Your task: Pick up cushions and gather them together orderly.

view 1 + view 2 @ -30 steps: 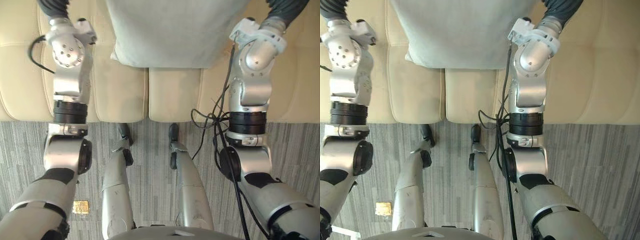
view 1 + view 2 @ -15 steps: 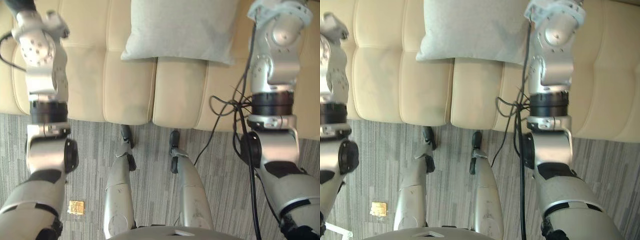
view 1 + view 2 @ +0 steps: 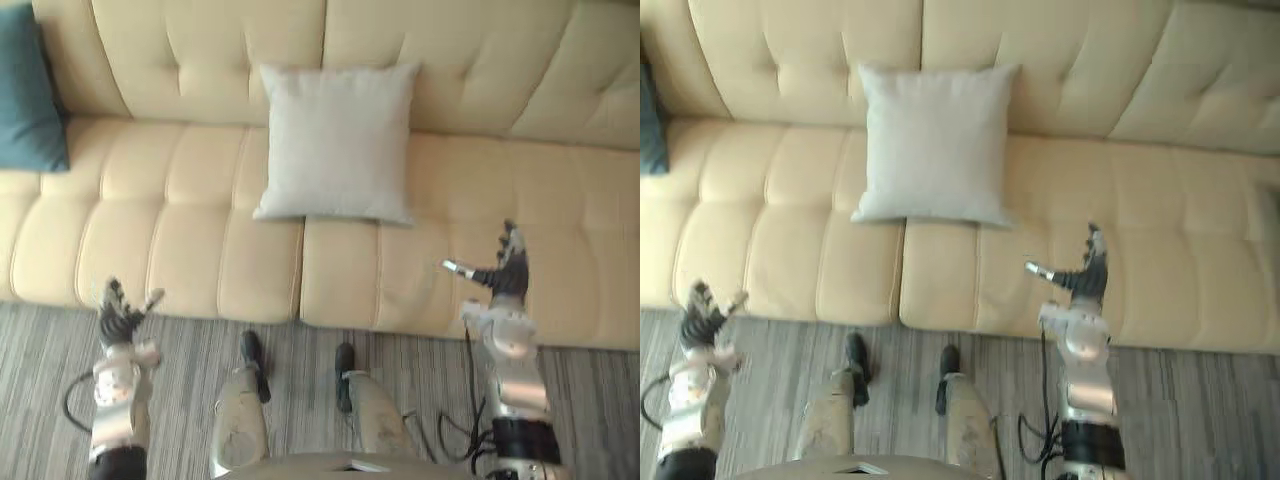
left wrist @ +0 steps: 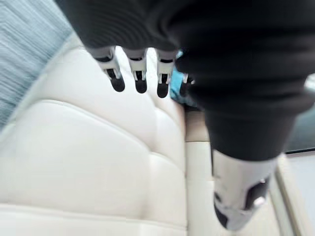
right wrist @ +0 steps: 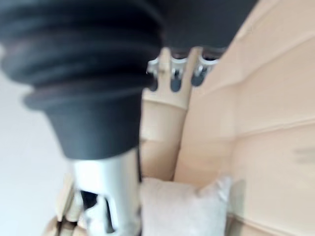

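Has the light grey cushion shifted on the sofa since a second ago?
No. The whole view has shifted, so the camera moved. The light grey cushion straddles the sofa seat seam as before, mostly on its right side.

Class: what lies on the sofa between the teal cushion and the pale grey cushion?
Nothing: in the left eye view, only bare cream sofa separates the teal cushion from the pale grey cushion.
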